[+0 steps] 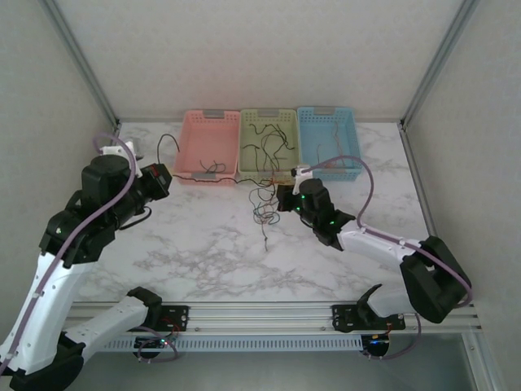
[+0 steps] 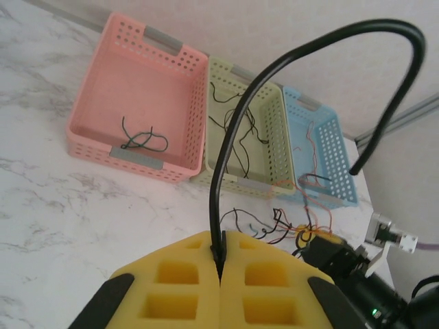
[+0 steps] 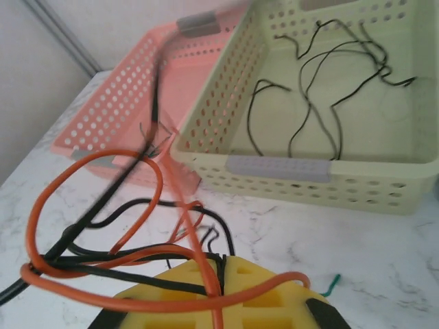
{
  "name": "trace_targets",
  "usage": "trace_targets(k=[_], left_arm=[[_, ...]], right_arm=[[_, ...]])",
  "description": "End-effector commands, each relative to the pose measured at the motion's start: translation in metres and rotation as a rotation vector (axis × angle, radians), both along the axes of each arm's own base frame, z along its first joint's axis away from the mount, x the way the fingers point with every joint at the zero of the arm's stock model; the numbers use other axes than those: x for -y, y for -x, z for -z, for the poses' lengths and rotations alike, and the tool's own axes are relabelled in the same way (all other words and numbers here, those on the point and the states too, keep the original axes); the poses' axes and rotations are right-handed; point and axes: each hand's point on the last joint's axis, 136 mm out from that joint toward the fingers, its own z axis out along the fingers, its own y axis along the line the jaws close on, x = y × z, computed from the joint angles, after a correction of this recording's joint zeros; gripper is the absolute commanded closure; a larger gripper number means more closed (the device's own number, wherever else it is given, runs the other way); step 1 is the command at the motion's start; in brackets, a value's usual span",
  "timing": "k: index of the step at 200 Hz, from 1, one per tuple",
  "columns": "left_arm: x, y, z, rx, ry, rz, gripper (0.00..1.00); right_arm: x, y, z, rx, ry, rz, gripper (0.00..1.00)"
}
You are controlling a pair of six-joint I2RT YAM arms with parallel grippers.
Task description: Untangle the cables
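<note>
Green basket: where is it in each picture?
Top external: the green basket is at the back of the table, the middle one of three.
Left wrist: the basket is in the upper middle.
Right wrist: the basket is at the upper right, close up.
Shared landmark: the pink basket on its left.

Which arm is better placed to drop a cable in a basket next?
Left, probably. The left gripper is shut on one black cable with a free end, near the pink basket. The right gripper clamps an orange-and-black tangle, not yet separated.
</note>
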Motion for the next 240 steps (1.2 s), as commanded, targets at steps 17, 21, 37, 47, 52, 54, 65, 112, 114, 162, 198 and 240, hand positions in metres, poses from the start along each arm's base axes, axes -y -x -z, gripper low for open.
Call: trace_targets(k=[17,21,37,47,52,54,65,112,114,162,198,240], left_arm=[[-0.026,0.025,-0.036,0.089,-0.051,-0.035,1.0],[-0.027,0.027,-0.038,0.093,-0.056,-0.032,1.0],[-0.03,0.036,-0.044,0.102,-0.093,-0.009,1.0],[-0.031,0.041,-0.045,0.093,-0.13,0.015,1.0],[-0.031,0.043,-0.045,0.088,-0.149,0.025,1.0],[-0.032,0.043,-0.044,0.084,-0.158,0.028,1.0],[-0.035,0.045,-0.041,0.073,-0.203,0.035,1.0],[-0.049,0.042,-0.046,0.085,-0.258,-0.03,1.0],[-0.049,0.042,-0.047,0.087,-0.26,-0.032,1.0],[-0.024,0.049,-0.066,0.139,-0.158,0.095,1.0],[0.016,0.048,-0.062,0.144,-0.014,0.26,1.0],[0.039,0.04,-0.047,0.105,0.018,0.35,1.0]], right_arm=[[0.073,-0.008,0.039,-0.101,0.053,0.178,1.0],[0.078,-0.008,0.04,-0.107,0.055,0.189,1.0],[0.095,-0.009,0.047,-0.132,0.063,0.233,1.0],[0.105,-0.01,0.05,-0.145,0.068,0.264,1.0],[0.11,-0.011,0.051,-0.149,0.065,0.276,1.0],[0.111,-0.011,0.051,-0.151,0.062,0.281,1.0],[0.115,-0.011,0.051,-0.154,0.048,0.287,1.0],[0.141,-0.005,0.052,-0.162,0.109,0.353,1.0],[0.144,-0.005,0.053,-0.166,0.11,0.36,1.0],[0.144,0.0,0.045,-0.173,0.056,0.276,1.0],[0.091,0.013,0.003,-0.099,-0.11,-0.026,0.91],[0.068,0.025,-0.024,-0.087,-0.156,-0.163,0.85]])
